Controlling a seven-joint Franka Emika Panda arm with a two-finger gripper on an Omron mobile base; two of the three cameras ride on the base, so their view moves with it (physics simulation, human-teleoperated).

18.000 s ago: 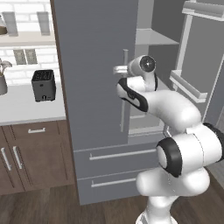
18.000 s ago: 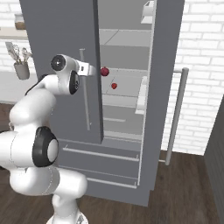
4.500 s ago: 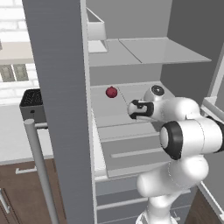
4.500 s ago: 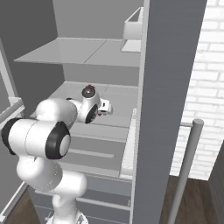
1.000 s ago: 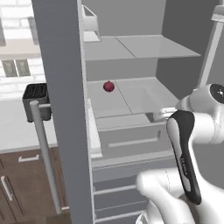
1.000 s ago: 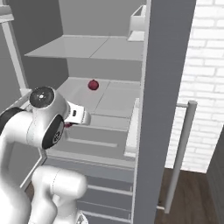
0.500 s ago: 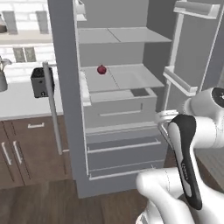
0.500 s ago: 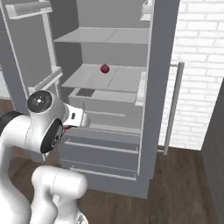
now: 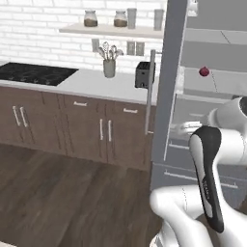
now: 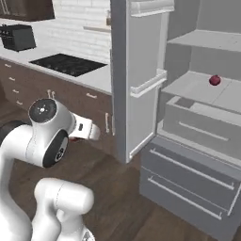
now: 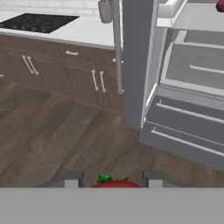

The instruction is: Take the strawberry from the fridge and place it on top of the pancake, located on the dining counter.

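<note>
Strawberry (image 11: 114, 183) pinched in the claw (image 11: 113, 181), a bright red glossy lump with a green leafy cap peeking up between the two dark square fingertips (image 11: 72, 179). Out of the fridge (image 10: 188, 117) then, and carried low over the dark wood plank floor (image 11: 52, 131). First half of the job looking done: fetch complete. Left to do: the trip to the dining table and the drop onto the pancake.

Fridge standing wide open behind, tall matt grey slab doors, thin vertical handle (image 9: 150, 91), pale flat shelves, two plain drawers (image 10: 183, 183) at the bottom with slim bar pulls. Still sitting on the middle shelf: the larger round dark red fruit (image 10: 214, 80), dull-skinned, well apart from the claw.

Alongside, a narrow white smooth countertop (image 9: 96, 82) over brown wood-grain cabinets with thin metal pulls, flat black hob (image 9: 34, 73), boxy black toaster (image 9: 142, 75), grey utensil pot (image 9: 109, 67), white brick wall above. Arm white, rounded, glossy, dark at the joints.
</note>
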